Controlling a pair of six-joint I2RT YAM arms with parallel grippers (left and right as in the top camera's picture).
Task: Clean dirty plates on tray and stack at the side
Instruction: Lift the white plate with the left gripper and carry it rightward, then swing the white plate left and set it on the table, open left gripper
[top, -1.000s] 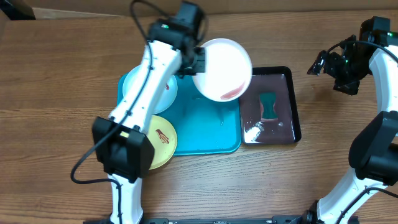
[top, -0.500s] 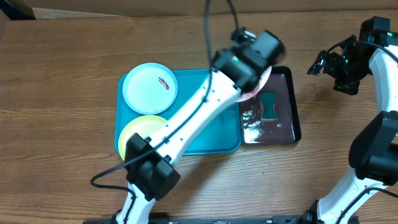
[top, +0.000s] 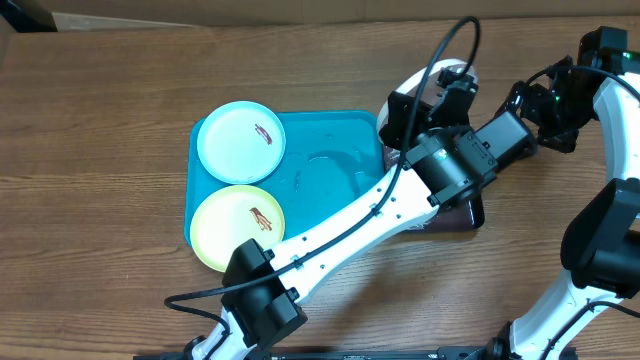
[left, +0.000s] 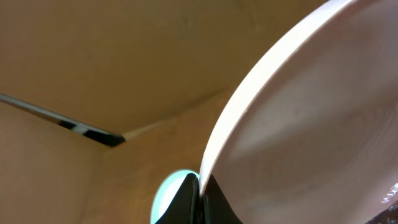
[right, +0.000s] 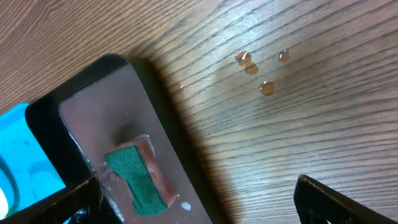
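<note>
My left gripper (top: 450, 92) reaches across to the far right and is shut on the rim of the white plate (left: 311, 124), held tilted on edge. From overhead only a white sliver of that plate (top: 460, 70) shows behind the wrist. The mint-cyan plate (top: 240, 142) and the yellow-green plate (top: 238, 227), each with a brown smear, lie on the left side of the turquoise tray (top: 330, 190). My right gripper (top: 545, 105) hangs open and empty at the far right, above bare wood (right: 198, 183).
A black tray (right: 81, 118) with a green sponge (right: 137, 180) stands right of the turquoise one, mostly covered by my left arm (top: 380, 215) from overhead. A few brown droplets (right: 255, 62) dot the wood beyond it.
My left arm has swung the white plate to the right, from over the turquoise tray to above the black tray. Both plates on the tray now show. The right arm has not moved.
</note>
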